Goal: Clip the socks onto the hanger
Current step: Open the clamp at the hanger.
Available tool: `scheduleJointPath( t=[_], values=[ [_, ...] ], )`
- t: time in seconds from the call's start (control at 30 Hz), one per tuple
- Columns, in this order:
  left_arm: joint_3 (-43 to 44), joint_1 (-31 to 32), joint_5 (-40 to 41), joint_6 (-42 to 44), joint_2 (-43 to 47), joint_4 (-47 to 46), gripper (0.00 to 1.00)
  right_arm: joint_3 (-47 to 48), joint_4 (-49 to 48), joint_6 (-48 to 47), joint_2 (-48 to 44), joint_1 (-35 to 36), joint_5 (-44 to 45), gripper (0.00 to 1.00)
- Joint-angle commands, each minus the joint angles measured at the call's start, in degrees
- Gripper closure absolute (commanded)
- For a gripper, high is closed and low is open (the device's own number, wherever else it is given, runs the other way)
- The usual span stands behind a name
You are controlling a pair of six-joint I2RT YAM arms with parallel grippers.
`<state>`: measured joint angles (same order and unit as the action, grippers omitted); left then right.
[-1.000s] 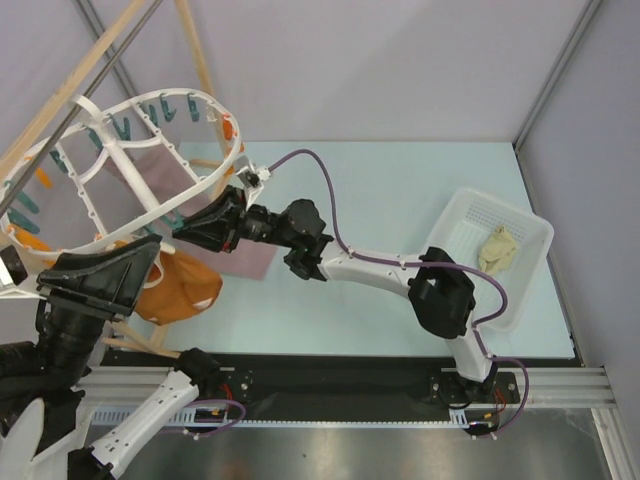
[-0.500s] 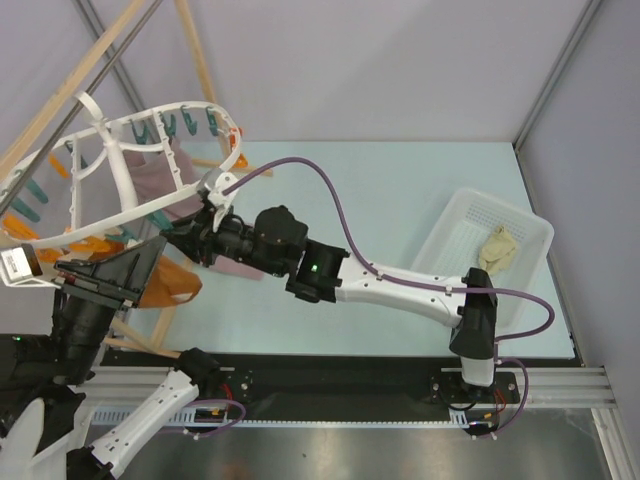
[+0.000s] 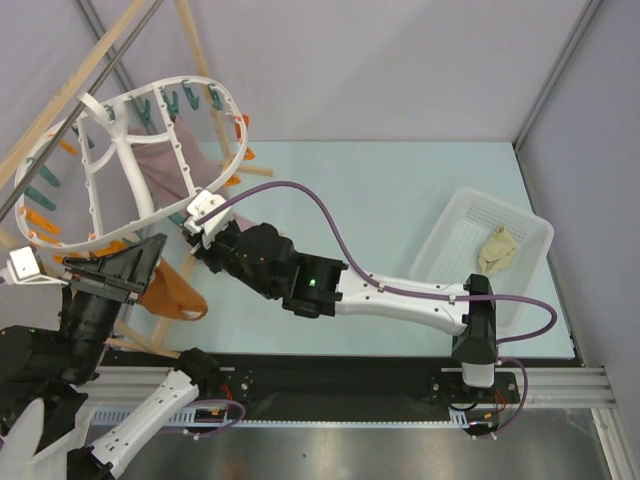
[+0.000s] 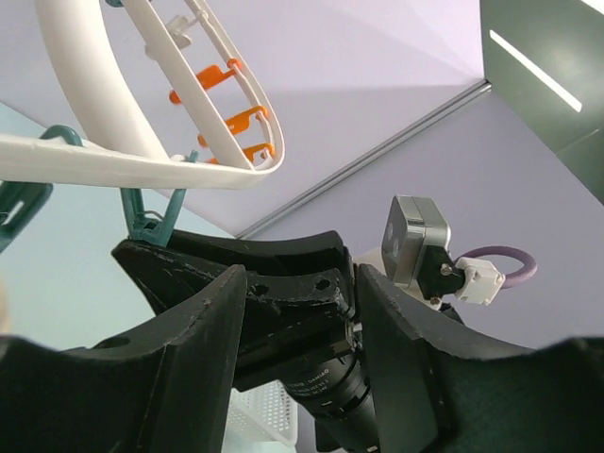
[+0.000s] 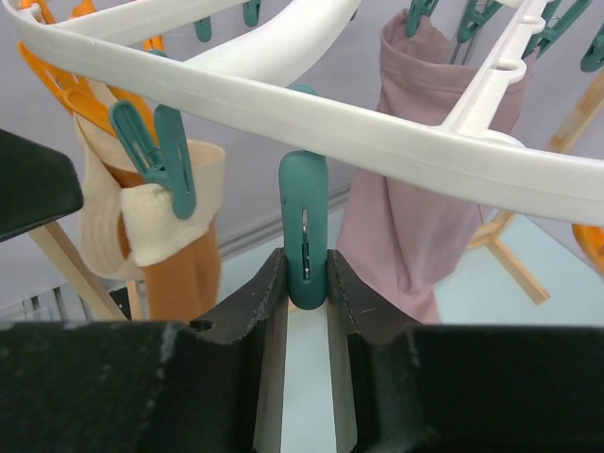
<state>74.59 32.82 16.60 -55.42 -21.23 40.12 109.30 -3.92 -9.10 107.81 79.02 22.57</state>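
Right end effector point(image 5: 307, 278) is closed on a teal peg point(image 5: 304, 212) that hangs from the rim of the hanger point(image 5: 396, 127), its fingers pinching the peg's lower part from both sides. Left end effector point(image 4: 300, 283) has its fingers apart with nothing seen between them, low beside the hanger's near edge. One clipped sock point(image 5: 113, 236) hangs from the neighbouring peg, in front of the orange-brown cloth point(image 5: 184, 274). The second sock point(image 3: 497, 248) lies in the basket point(image 3: 525, 228) at the far right of the surface point(image 3: 400, 200), well apart from both end effectors.

The main risk is the hanger itself — it sits tilted and looks free to swing. Any sideways pull through the pinched peg would likely drag the whole frame, and the peg could slip out of the fingers. A swing could also shake the clipped sock loose. It could bring the rim against the left end effector too, which sits close to the right arm point(image 4: 302, 330). No sock is at this peg, so working it now would probably achieve nothing — the second sock has to be brought over from the basket first.
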Motion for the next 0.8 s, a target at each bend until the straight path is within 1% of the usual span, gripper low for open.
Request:
scheduleJointPath(
  t=[0.0,0.13,0.17,0.3,0.47,0.67,0.7,0.77],
  values=[
    [-0.2,-0.3,1.2,4.4,-0.8,-0.5,0.43,0.7,2.4,-2.5,-4.0,0.3,1.9,1.0],
    [-4.1,-0.4,-1.7,7.2,-0.3,-5.4,0.4,1.9,3.7,-1.5,-4.5,0.3,0.1,1.0],
    [-5.2,-0.3,-1.8,7.9,-0.3,-5.8,0.39,2.1,5.7,-1.3,-4.7,0.3,-0.6,1.0],
    [-6.7,-0.3,-1.5,9.9,-0.4,-6.1,0.39,2.2,7.3,0.7,-6.4,0.5,-2.5,1.0],
    [-8.6,-0.3,-1.1,12.5,0.3,-9.8,0.43,2.6,8.1,1.6,-7.1,0.2,-4.2,1.0],
    [-8.4,-0.4,-0.5,14.1,0.0,-10.0,0.5,3.6,9.1,3.2,-6.8,-0.8,-6.3,1.0],
    [-8.4,-0.3,-0.3,14.1,0.1,-9.6,0.49,3.9,9.2,3.4,-6.8,-0.8,-6.6,1.0],
    [-8.3,-0.3,0.0,14.3,0.2,-9.2,0.43,4.3,9.4,4.3,-6.6,-1.2,-7.5,1.0]
  ],
)
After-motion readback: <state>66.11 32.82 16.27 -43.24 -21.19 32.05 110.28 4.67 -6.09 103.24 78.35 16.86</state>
